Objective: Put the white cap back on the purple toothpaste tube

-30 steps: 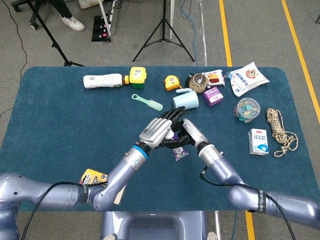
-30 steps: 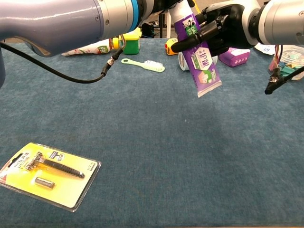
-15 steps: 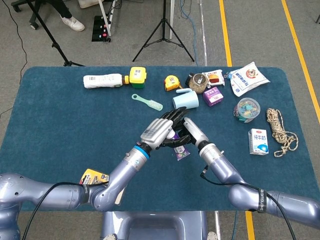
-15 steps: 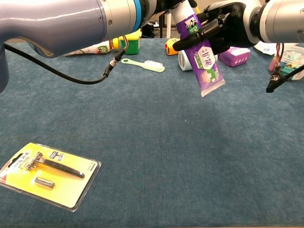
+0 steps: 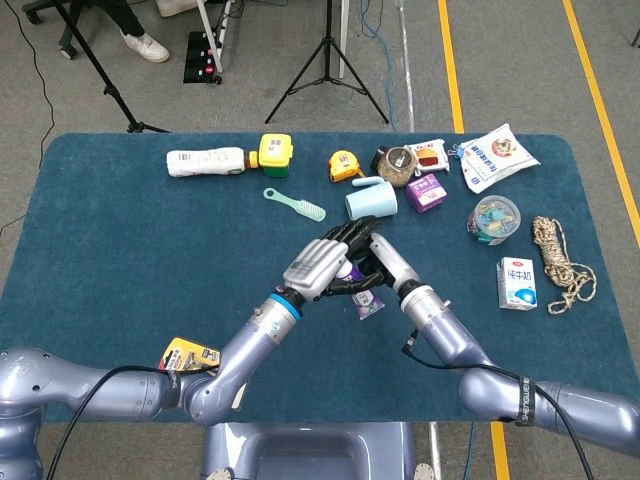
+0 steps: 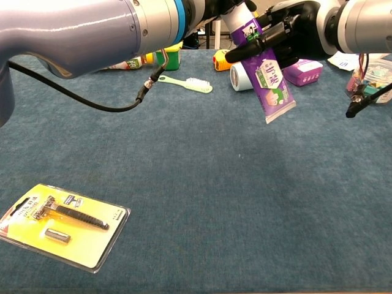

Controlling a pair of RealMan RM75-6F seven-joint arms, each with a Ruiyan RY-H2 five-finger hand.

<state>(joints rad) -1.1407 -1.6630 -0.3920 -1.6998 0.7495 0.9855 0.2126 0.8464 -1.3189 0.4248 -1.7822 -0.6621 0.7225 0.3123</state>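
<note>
While held above the mat, the task items read as follows.

Tube (image 6: pixel 267 72): purple; raised clear of the table (image 6: pixel 202 184); tilted, crimped end lowest and toward the right in the chest view; nozzle end hidden among the fingers at the top of that view.
Cap (image 6: pixel 240 13): white; at the upper end of the tube; only partly visible; whether seated on the nozzle cannot be told.
Right hand (image 6: pixel 288 33): dark fingers (image 6: pixel 260 44) wrapped across the upper tube, gripping it; in the head view the hand (image 5: pixel 383 262) meets the left hand over the table centre.
Left hand (image 5: pixel 318 265): at the cap end of the tube; fingers curled together toward the cap; actual contact with the cap cannot be told.
Cup (image 5: pixel 371 199): light blue; on its side just behind the hands.
Brush (image 5: pixel 294 204): green; left of the cup.
Purple box (image 5: pixel 427 192): right of the cup.
Tape measure (image 5: pixel 344 165): yellow; behind the cup.
Razor pack (image 6: pixel 61 225): yellow card; flat at the near left of the table, well apart from the hands.
</note>
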